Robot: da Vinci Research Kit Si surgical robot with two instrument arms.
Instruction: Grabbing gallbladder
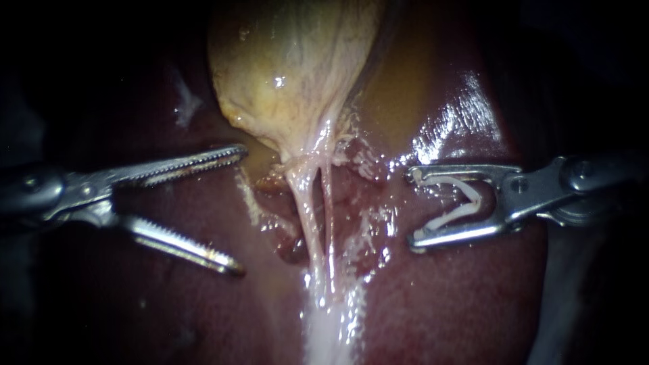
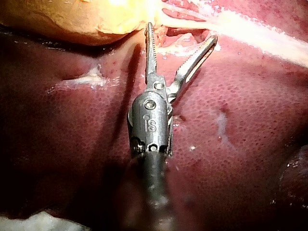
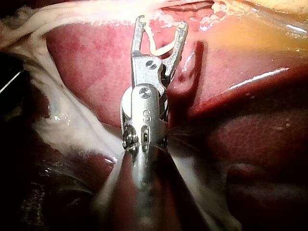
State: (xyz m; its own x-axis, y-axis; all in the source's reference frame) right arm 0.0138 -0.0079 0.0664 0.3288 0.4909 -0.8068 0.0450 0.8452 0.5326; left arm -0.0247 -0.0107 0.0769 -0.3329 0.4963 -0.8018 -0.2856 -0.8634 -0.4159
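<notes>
1. Left tool point(image 1: 242, 210): it enters from the left and lies over the liver point(image 1: 169, 304). Its toothed jaws stand wide apart and hold nothing. The upper jaw points toward the lower edge of the gallbladder and its tip is just beside it. In the left wrist view that tip reaches the edge, but you cannot confirm contact. The lower jaw lies over bare liver, well clear of the gallbladder.

2. Gallbladder point(image 1: 291, 67): the pale yellow sac sits above and between the two tools on the liver. It narrows downward to a neck, from which pale tubes point(image 1: 312, 223) run down the middle of the endoscope view. No jaw closes on any part of it.

3. Right tool point(image 1: 411, 209): it enters from the right and stops beside the tubes, apart from them. Its jaws stand apart and carry a pale clip point(image 1: 466, 203) seated between them, touching both.

4. Status: treat the approach as nearly complete and the grasp as not yet made. To finish, you probably need to bring gallbladder tissue between both left jaws and close them on it.
</notes>
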